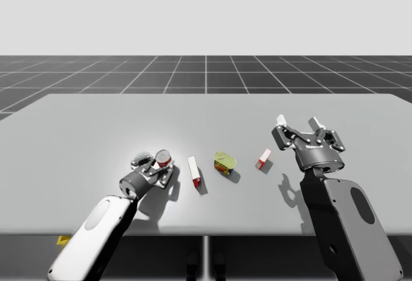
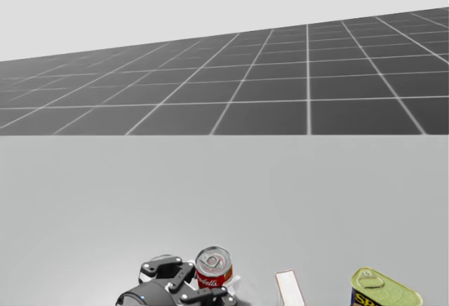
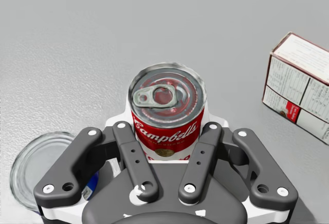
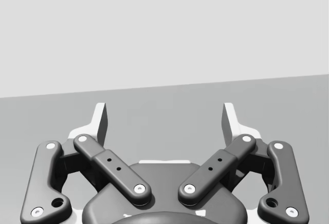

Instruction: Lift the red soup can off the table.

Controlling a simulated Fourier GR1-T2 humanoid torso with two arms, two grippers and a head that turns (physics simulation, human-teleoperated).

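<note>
Head view: yellow-green can (image 2: pixel 382 290) and white-and-red box (image 2: pixel 288 289) cut off at lower edge. Left wrist view: left gripper (image 3: pixel 167 125) hides base of red soup can (image 3: pixel 167 93) and part of blue can (image 3: pixel 31 168).

The table (image 1: pixel 96 120) carried a tall box (image 1: pixel 194 171), a green tin (image 1: pixel 224 163) and a small box (image 1: pixel 264 158); whether the soup can (image 1: pixel 164 158) rested on it was unclear.
</note>
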